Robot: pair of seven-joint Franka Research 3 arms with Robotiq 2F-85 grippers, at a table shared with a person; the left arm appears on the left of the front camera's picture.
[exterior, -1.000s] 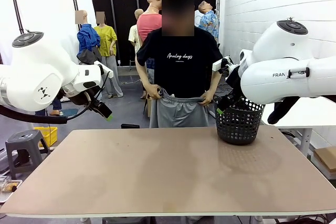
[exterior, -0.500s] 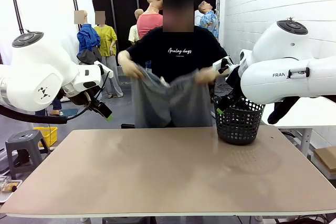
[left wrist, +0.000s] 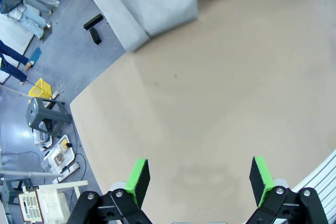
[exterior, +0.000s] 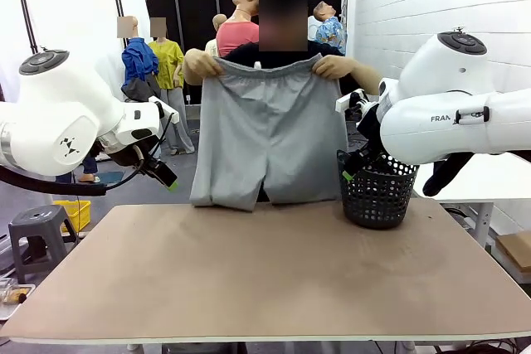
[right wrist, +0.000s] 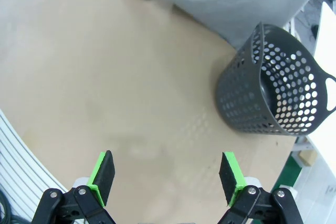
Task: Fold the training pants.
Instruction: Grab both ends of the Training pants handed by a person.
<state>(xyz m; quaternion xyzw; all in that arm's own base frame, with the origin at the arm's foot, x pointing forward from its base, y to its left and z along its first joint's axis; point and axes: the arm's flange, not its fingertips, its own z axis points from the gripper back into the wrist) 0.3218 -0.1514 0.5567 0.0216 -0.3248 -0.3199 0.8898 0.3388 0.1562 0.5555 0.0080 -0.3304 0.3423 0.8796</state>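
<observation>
Currently one pair of plain light grey training pants point(exterior: 270, 134) hangs spread from the person's two hands point(exterior: 202, 65) gripping its gathered waistband, hems at the far edge of the table point(exterior: 249, 288) beside one black basket point(exterior: 377, 198), while the left gripper point(left wrist: 198, 179) and the right gripper point(right wrist: 167, 174) gape wide, empty.

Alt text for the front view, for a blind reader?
A person behind a tan table holds light grey jersey training pants up by the waistband with both hands, legs hanging near the far edge. A black mesh basket stands on the table at right; a white robot arm flanks each side.
</observation>
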